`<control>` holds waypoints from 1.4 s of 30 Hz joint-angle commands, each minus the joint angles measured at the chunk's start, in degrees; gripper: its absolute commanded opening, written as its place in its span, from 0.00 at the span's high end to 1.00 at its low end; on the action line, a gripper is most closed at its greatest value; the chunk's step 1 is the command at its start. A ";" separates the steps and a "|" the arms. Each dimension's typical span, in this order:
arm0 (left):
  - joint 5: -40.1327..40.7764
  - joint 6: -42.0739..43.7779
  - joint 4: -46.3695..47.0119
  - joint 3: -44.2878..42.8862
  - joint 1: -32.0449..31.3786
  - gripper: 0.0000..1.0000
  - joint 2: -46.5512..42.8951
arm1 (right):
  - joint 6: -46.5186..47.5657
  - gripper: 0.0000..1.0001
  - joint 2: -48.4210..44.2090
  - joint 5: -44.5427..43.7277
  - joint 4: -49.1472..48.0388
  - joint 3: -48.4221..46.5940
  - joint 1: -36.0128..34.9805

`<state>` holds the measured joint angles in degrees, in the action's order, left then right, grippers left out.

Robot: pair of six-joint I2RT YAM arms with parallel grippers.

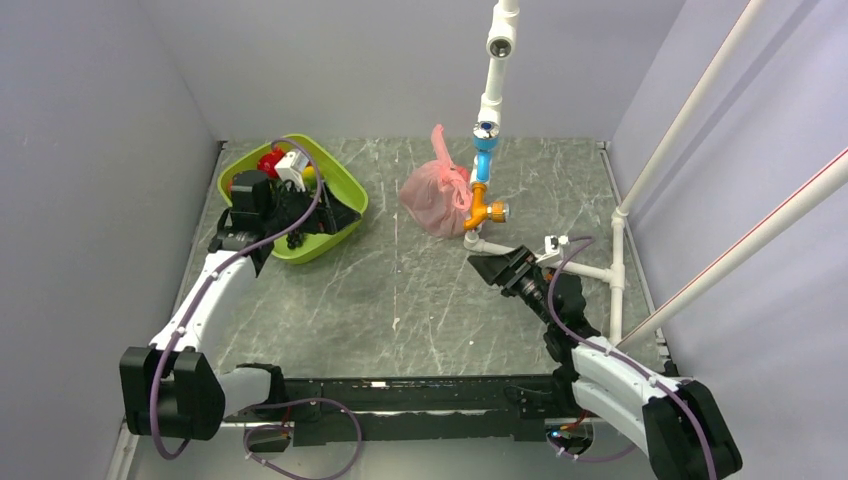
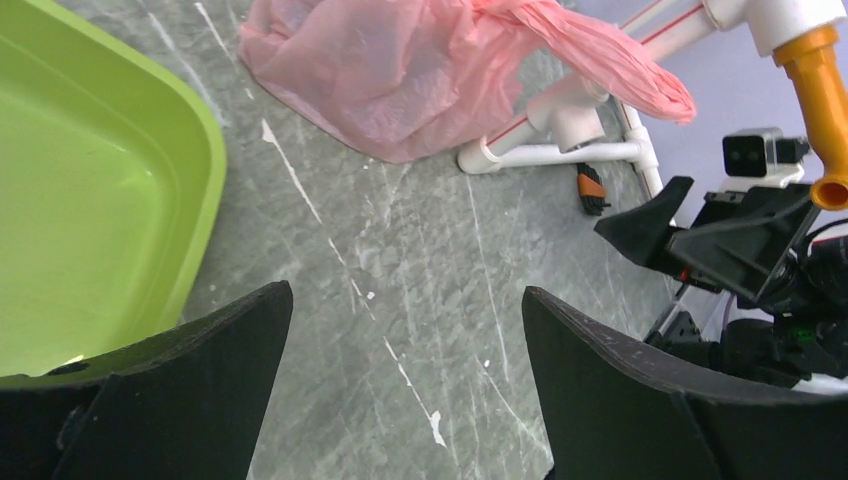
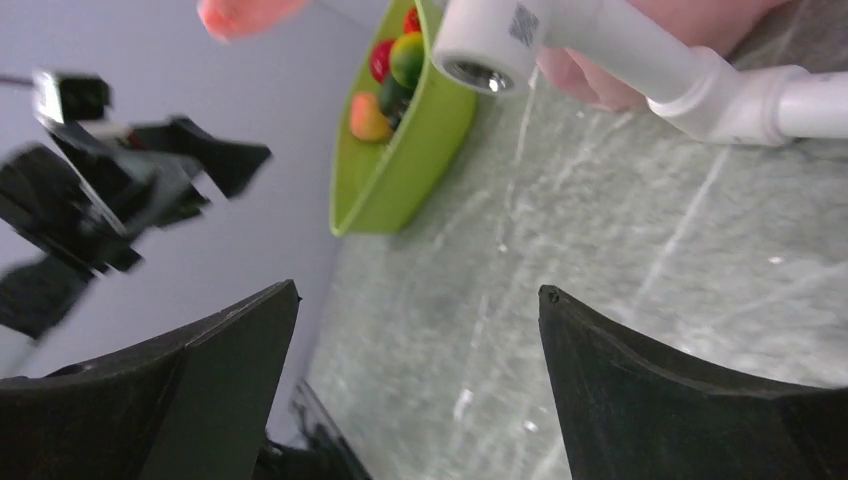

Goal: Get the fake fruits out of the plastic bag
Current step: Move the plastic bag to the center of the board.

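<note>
both arms out, both grippers empty.
my left arm (image 1: 215, 290) reaches forward, left gripper (image 1: 340, 213) jaws spread wide; my right arm (image 1: 600, 365) angles inward toward centre, right gripper (image 1: 492, 266) jaws likewise apart, nothing between them.

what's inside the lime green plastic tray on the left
In the lime green plastic tray: a red fruit, a green one and a peach-orange one. The left gripper hides much of it from above.
</note>
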<state>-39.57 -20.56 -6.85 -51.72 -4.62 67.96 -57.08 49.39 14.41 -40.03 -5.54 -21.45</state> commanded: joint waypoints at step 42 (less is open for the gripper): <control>0.97 3.48 -1.71 -1.53 -3.21 0.11 -1.25 | -23.55 1.00 27.28 -0.67 -17.99 -15.90 -5.67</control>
<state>-37.89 -17.26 -9.74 -51.75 -7.99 67.99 -84.51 77.89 6.59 -55.55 -24.29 -25.82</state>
